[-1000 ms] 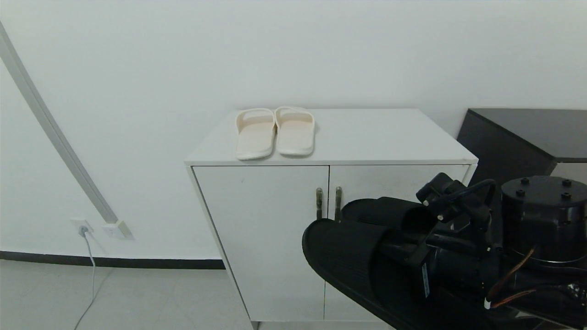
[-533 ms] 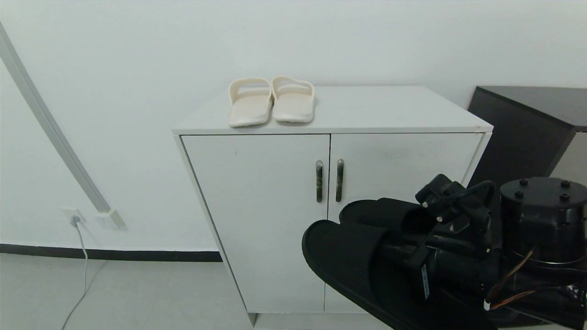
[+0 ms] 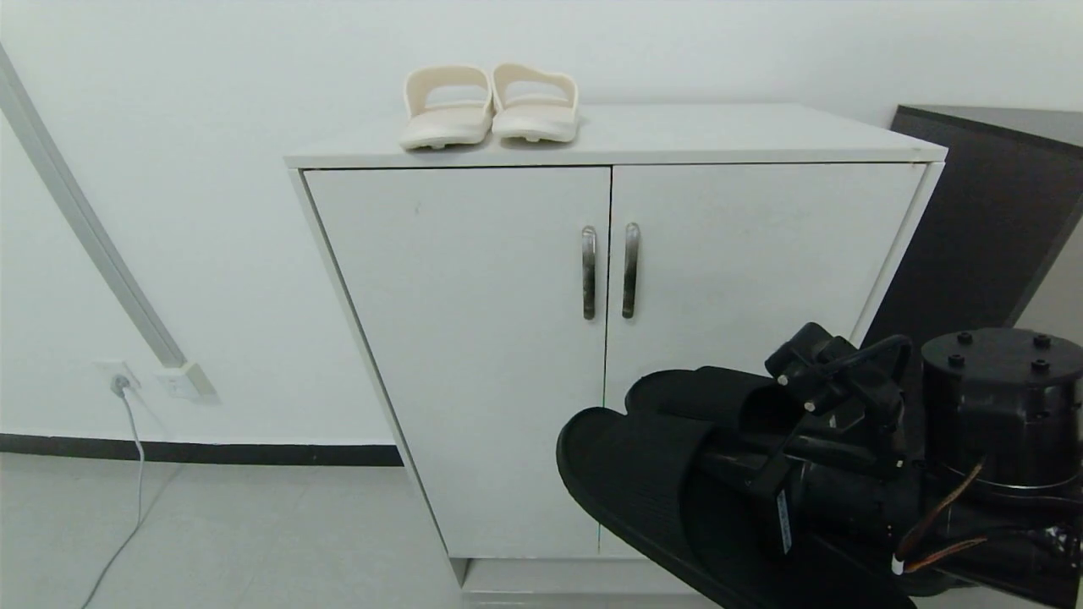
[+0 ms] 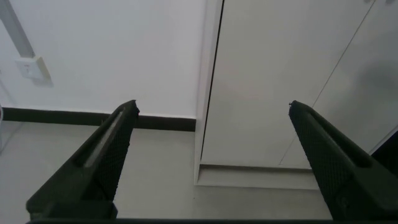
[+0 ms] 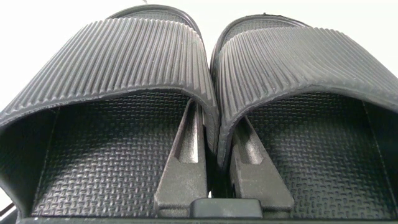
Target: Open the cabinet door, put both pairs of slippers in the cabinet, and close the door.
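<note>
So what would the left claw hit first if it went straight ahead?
Probably the white cabinet, low near its left front edge, though the left gripper's distance from it is unclear.

- Both cabinet doors (image 3: 474, 338) shut, closing off the inside; handles (image 3: 589, 272) side by side at the seam, reachable;
- black slippers (image 3: 651, 482) cover the lower part of the right door (image 3: 761, 254);
- floor (image 3: 254, 541) left of the cabinet gives passing room.

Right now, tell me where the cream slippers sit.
In the head view, the cream slippers sit on the cabinet top, left of centre, above the left door.
</note>
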